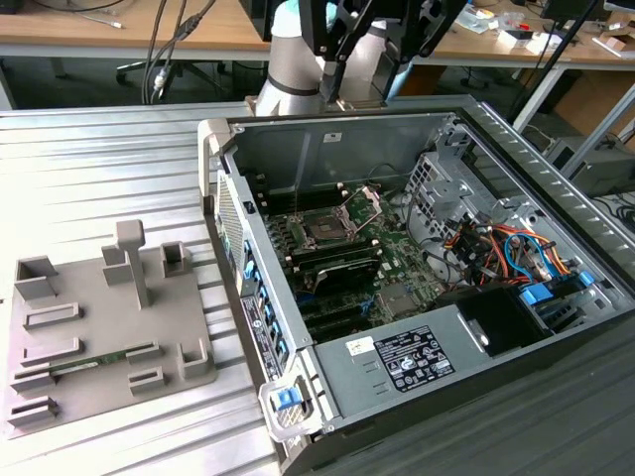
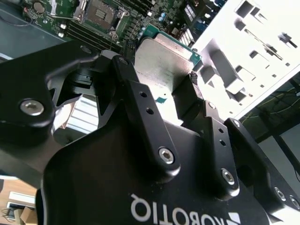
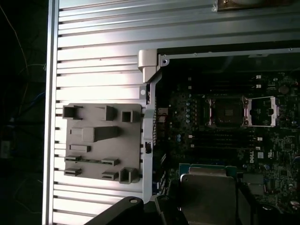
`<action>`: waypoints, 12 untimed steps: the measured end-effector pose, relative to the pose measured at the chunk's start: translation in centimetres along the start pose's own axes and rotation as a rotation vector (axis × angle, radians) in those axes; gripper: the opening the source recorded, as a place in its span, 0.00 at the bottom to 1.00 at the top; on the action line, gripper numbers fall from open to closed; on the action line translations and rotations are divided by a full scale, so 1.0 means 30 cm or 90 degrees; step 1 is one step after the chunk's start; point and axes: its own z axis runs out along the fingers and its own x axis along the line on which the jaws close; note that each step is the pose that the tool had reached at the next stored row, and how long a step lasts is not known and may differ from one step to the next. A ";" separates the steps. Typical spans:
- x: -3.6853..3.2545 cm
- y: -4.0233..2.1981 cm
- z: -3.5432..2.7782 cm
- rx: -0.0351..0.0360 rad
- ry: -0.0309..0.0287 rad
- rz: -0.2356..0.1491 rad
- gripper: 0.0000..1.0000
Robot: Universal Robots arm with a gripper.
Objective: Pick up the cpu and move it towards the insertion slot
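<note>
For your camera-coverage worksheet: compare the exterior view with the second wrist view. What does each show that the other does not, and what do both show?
Exterior view alone: the whole open computer case.

Second wrist view alone: the gripper close up, its black fingers shut on the cpu.

Both: the grey holder tray, a green memory stick lying in it, and the insertion slot, bracket open, on the green board.
</note>
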 end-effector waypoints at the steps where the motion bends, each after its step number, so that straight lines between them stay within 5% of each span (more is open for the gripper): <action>1: -0.007 0.000 0.003 -0.0001 0.0000 0.000 0.55; 3: -0.025 -0.001 0.009 -0.0016 0.0002 0.000 0.55; 7: -0.056 -0.002 0.023 -0.0152 0.0001 0.000 0.55; 12: -0.089 -0.003 0.040 -0.0213 0.0002 0.000 0.55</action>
